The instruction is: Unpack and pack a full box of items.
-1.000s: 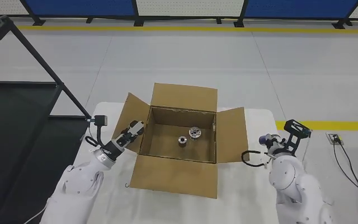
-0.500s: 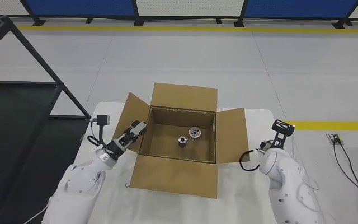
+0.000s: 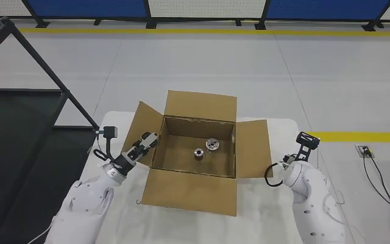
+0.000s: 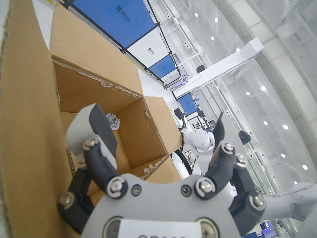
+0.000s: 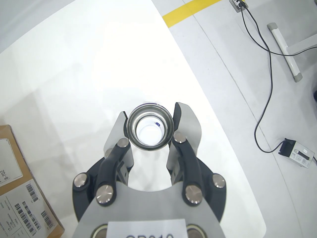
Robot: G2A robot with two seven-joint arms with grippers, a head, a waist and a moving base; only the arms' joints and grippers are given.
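Note:
An open cardboard box (image 3: 189,189) stands mid-table with its flaps spread. Two small metal parts (image 3: 199,153) (image 3: 212,144) lie on its floor. My left gripper (image 3: 146,141) hovers open over the box's left flap; in the left wrist view this left gripper (image 4: 161,132) has nothing between its fingers, and one metal part (image 4: 113,120) shows inside the box (image 4: 32,115). My right arm (image 3: 298,177) is right of the box. There my right gripper (image 5: 149,119) is shut on a metal ring (image 5: 132,134), held upright just above the white table (image 5: 99,50).
The table's rounded right edge (image 5: 198,80) runs close to the right gripper. Beyond it are a yellow floor line (image 5: 198,8), a cable (image 5: 270,58) and a small grey device (image 5: 297,152). A black frame (image 3: 36,91) stands at the left. A box corner with labels (image 5: 17,182) lies near the right gripper.
My right arm has swung inward and down towards the table beside the box. The left arm has barely moved and stays open.

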